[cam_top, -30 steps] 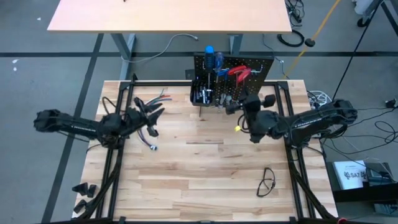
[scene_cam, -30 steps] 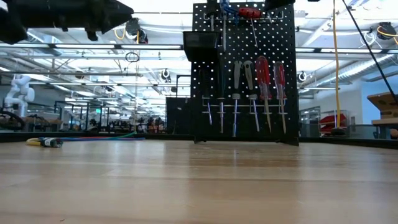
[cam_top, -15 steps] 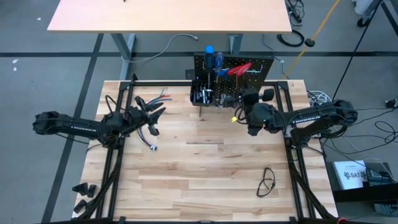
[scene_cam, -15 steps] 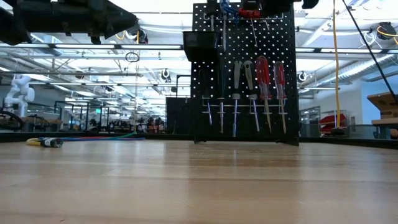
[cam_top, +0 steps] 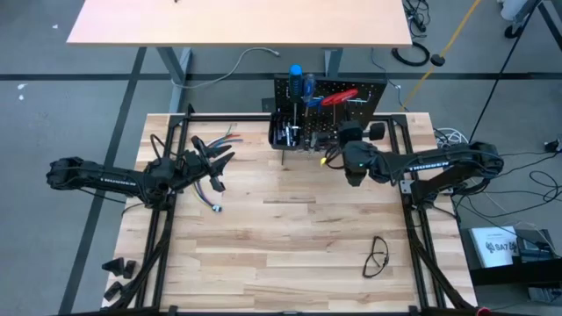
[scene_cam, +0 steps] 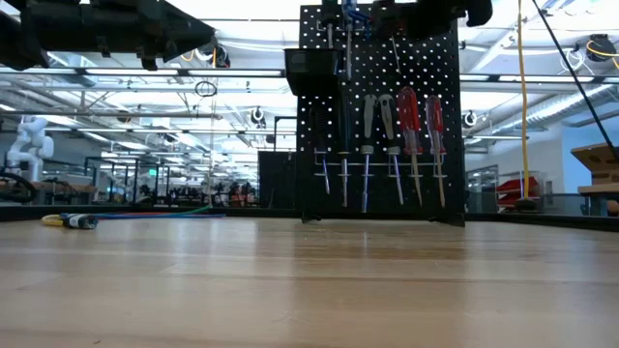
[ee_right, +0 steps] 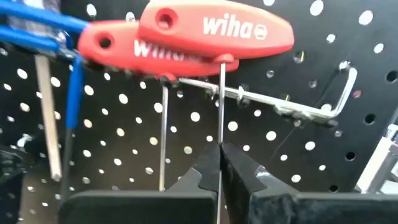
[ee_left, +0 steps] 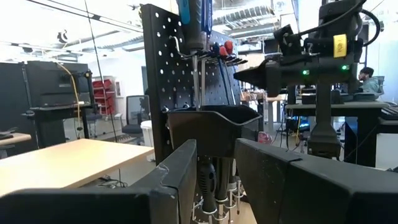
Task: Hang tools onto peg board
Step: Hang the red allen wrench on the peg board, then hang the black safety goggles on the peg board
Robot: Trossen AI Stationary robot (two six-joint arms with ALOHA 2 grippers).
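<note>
The black peg board stands upright at the table's far edge and shows in the low view. Its small bin is on the front. My right gripper is at the board's top, shut on a red T-handled tool. A second red handle sits behind it on a metal hook. My left gripper is open and empty, held above the table's left side, pointing at the board. My right gripper pinches the red tool's thin metal shaft between its two fingertips, well below the handle. The fingers come level from the table's near side and lie across the shaft. The tool is upright, handle on top, just above the hook's rod; whether it rests there I cannot tell.
Blue-handled screwdrivers stand in the board's top, and red-handled ones hang in its lower row. A blue tool hangs beside the red handles. A bundle of coloured wires lies at the left, and glasses at the near right.
My right gripper has moved toward the far edge, up against the top of the peg board, where it now covers the red handle in the low view.
</note>
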